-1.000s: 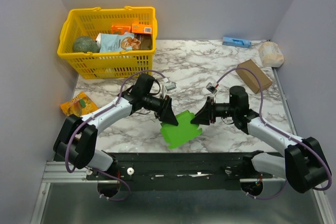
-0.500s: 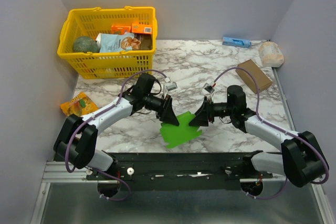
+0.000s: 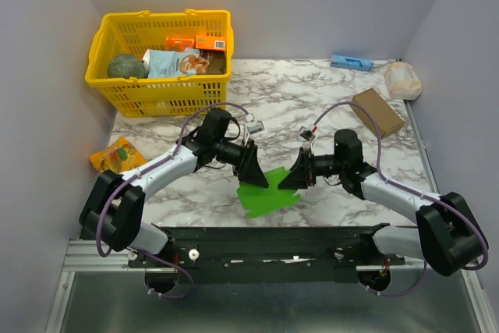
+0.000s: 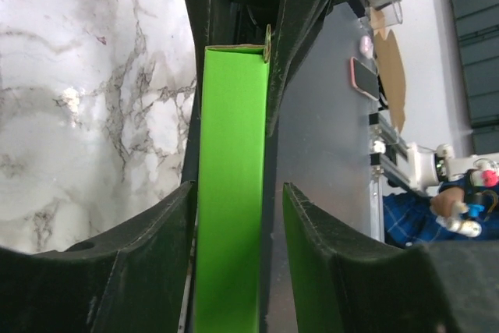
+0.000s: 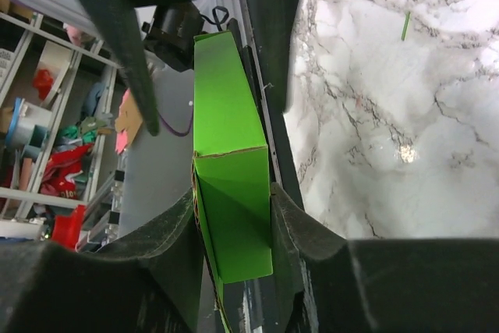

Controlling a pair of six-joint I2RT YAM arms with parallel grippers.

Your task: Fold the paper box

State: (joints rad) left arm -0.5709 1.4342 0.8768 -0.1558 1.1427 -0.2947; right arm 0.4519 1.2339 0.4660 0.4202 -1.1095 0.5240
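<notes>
working mid-fold at the near edge of the marble table [image 3: 312, 91], two grippers flank one green paper box [image 3: 269, 199]. the right gripper [image 5: 232, 196] pinches the card on both sides; the left gripper [image 4: 238, 193] straddles it, jaws parted, one side clear. next, likely: the left opens wider and draws back from the box. one yellow basket [image 3: 117, 87] stands behind.
</notes>
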